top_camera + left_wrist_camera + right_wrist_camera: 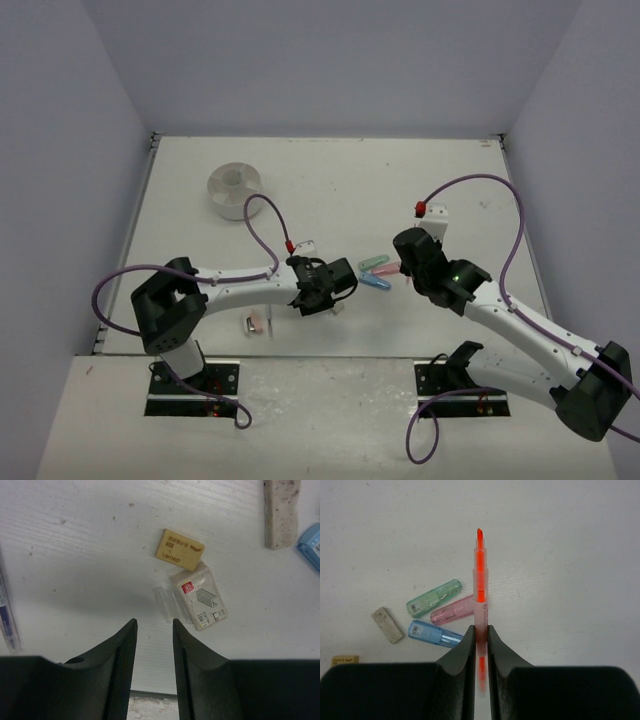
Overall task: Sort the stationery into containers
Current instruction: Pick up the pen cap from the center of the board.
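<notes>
My right gripper (480, 628) is shut on a thin orange pen (479, 570) that points away from the wrist, well above the table. Left of it lie a green capsule (434, 598), a pink capsule (452, 610), a blue capsule (434, 633) and a grey eraser (387, 625). My left gripper (153, 622) hovers over the table with its jaws apart and nothing between them. Just beyond its fingertips lie a tan eraser (180, 549) and a small white staples box (202, 597). The round white divided dish (234, 188) stands at the far left, away from both grippers (330, 290) (402, 264).
A pink eraser (258, 322) and a small grey piece (246, 323) lie near the front edge by the left arm. A pen (7, 615) lies at the left edge of the left wrist view. The white part with a red cable plug right of centre belongs to my right arm's wrist. Walls enclose the table.
</notes>
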`<move>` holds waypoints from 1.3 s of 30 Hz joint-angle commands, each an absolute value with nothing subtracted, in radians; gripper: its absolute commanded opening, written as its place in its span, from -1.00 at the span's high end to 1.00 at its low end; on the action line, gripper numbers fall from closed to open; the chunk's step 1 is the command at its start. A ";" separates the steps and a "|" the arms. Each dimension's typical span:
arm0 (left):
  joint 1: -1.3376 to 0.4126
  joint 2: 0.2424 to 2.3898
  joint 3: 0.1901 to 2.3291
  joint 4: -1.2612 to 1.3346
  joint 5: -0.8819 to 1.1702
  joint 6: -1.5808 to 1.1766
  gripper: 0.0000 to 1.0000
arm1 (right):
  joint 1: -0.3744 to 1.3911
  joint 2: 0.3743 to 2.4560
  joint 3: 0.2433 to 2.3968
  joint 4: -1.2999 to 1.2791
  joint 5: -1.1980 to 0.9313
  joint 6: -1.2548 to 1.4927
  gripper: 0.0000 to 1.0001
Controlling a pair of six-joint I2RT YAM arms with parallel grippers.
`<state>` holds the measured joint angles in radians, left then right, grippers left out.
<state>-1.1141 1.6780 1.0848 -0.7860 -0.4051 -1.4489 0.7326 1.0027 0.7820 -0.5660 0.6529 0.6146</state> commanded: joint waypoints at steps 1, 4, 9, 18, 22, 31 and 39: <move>-1.118 1.716 1.143 -0.808 -0.426 -1.472 0.29 | 0.730 0.991 0.778 -0.528 0.661 0.609 1.00; -1.118 1.732 1.151 -0.807 -0.428 -1.469 0.29 | 0.730 0.990 0.778 -0.529 0.660 0.607 1.00; -1.118 1.751 1.166 -0.808 -0.442 -1.463 0.29 | 0.730 0.989 0.775 -0.519 0.644 0.592 1.00; -1.117 1.770 1.176 -0.829 -0.448 -1.461 0.29 | 0.730 0.988 0.775 -0.514 0.632 0.583 1.00; -1.117 1.769 1.168 -0.835 -0.456 -1.464 0.30 | 0.730 0.992 0.775 -0.512 0.629 0.581 1.00; -1.117 1.778 1.137 -0.765 -0.430 -1.431 0.31 | 0.730 0.997 0.775 -0.511 0.618 0.577 1.00; -1.117 1.780 1.136 -0.774 -0.441 -1.438 0.34 | 0.731 1.004 0.775 -0.509 0.608 0.574 1.00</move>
